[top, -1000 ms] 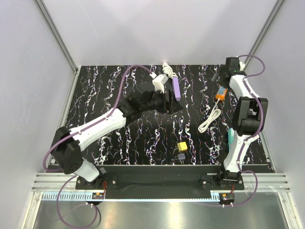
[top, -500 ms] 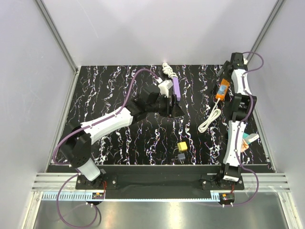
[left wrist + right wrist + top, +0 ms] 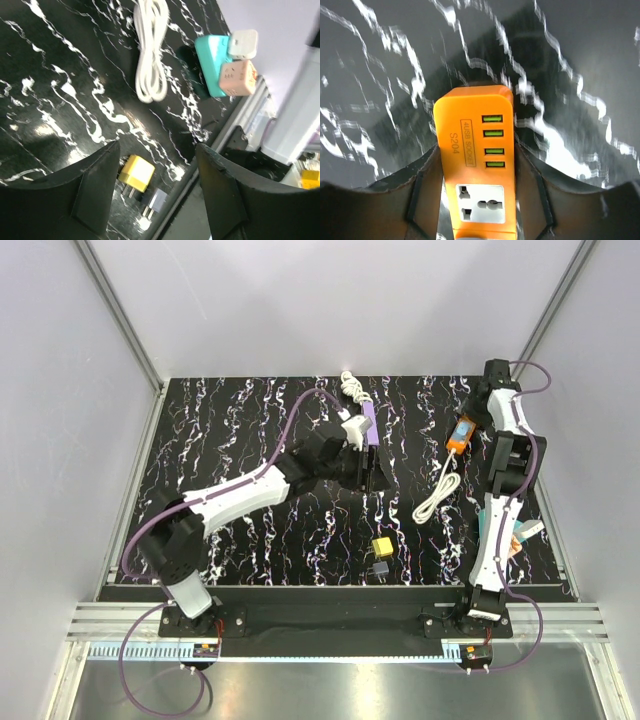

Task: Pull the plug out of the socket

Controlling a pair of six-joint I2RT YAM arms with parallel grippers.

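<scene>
Far right of the black marbled surface [image 3: 220,440] now: right tool [image 3: 476,155] clenched on an orange plastic socket block [image 3: 474,165], squeezing both long flanks. Showing 4 green USB ports and 1 universal outlet on the upper face, nothing plugged into that outlet. Trailing from the block's near end in the top view, a white cable [image 3: 437,492], down to a loose coil; joined by a plug or by a fixed lead, cannot tell from here.

Over to the left tool [image 3: 158,147]: released, jaws spread wide, nothing between them, hanging mid-surface just beside a purple power strip [image 3: 369,420] and well apart from the orange block. Aimed toward a yellow cube plug [image 3: 136,176] and a small grey plug [image 3: 155,204], both lying loose near the front edge.

Dangers, as a judgement. Only 1 hold on the socket block, none on any plug: pulling like this likely to drag block and cable together, separating nothing. Smooth plastic flanks, so a hard tug liable to slide the block out of the grip. Slack coil free to snag on the right arm's lower links. Also worth watching the purple strip, close enough to get nudged by a turning left wrist.
</scene>
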